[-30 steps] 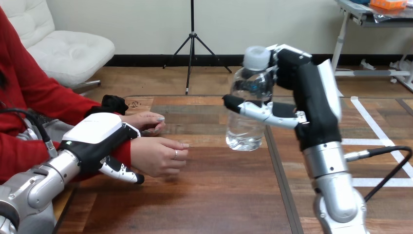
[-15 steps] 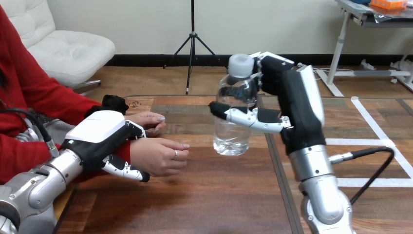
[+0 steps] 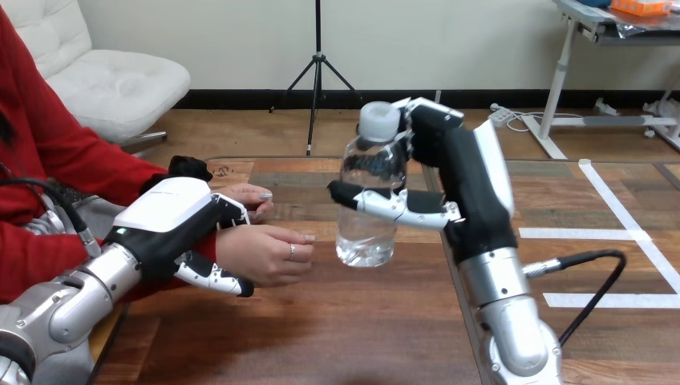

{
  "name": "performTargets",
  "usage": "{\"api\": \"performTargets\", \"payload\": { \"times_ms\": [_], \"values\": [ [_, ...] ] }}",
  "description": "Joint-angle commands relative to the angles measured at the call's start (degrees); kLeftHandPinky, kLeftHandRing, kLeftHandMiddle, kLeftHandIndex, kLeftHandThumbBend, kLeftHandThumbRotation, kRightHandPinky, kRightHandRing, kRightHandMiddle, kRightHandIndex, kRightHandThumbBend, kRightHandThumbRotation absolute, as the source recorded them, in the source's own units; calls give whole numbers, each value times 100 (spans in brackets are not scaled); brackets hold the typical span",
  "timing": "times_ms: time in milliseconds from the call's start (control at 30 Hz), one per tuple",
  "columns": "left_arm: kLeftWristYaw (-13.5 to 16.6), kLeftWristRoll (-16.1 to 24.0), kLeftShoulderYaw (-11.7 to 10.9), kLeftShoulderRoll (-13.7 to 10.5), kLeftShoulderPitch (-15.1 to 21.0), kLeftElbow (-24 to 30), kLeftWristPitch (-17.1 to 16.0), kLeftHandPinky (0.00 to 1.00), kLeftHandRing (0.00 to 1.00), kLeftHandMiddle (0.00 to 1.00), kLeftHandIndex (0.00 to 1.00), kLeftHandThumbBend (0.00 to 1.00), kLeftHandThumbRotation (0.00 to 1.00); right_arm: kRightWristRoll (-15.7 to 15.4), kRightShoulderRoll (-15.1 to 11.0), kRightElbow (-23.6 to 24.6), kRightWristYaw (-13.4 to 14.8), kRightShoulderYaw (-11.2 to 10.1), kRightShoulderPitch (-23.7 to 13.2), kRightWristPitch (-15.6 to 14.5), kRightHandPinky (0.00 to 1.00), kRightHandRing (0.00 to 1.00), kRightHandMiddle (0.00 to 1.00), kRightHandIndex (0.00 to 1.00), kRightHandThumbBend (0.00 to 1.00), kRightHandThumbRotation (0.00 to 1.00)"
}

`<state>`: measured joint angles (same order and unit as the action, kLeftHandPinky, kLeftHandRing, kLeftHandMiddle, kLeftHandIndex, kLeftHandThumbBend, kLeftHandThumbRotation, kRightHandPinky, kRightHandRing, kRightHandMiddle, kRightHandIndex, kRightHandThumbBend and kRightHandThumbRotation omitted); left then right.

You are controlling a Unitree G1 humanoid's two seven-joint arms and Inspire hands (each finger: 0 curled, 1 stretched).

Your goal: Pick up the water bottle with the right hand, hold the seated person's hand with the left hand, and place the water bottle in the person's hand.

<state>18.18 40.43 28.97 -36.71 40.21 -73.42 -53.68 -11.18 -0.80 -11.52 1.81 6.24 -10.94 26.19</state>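
A clear water bottle (image 3: 366, 215) with a white cap hangs upright above the table, and my right hand (image 3: 449, 188) is shut on it, thumb across its front and fingers behind its neck. The bottle is a short gap to the right of the person's hand (image 3: 265, 253), which rests palm down near the table's left side. My left hand (image 3: 172, 224) is curled round the person's wrist at the red sleeve, thumb below and fingers over the top. A second hand of the person (image 3: 240, 196) lies just behind.
The wooden table (image 3: 337, 329) stretches bare in front of and below the bottle. A black cable (image 3: 597, 277) loops beside my right forearm at the right. The person's red sleeve (image 3: 72, 168) fills the left edge.
My right hand has carried the bottle leftward and a little lower, closing most of the gap to the person's hand. My left hand has stayed on the wrist, shifting slightly right.
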Motion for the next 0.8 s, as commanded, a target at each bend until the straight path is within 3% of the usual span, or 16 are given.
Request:
{"api": "performTargets", "payload": {
  "times_ms": [0,333,767],
  "values": [
    [-42,-306,-245,289,212,512,-246,35,42,49,50,79,28,56,150,-93,124,15,-562,347,32,38,53,51,85,0],
    [-214,-455,-345,333,119,816,-354,36,42,49,50,79,25,39,245,-251,153,71,-582,460,32,38,53,51,85,0],
    [-712,-760,-572,334,-91,1340,-408,35,41,49,50,80,21,96,375,-329,140,192,-564,532,31,37,52,51,85,0]
  ]
}}
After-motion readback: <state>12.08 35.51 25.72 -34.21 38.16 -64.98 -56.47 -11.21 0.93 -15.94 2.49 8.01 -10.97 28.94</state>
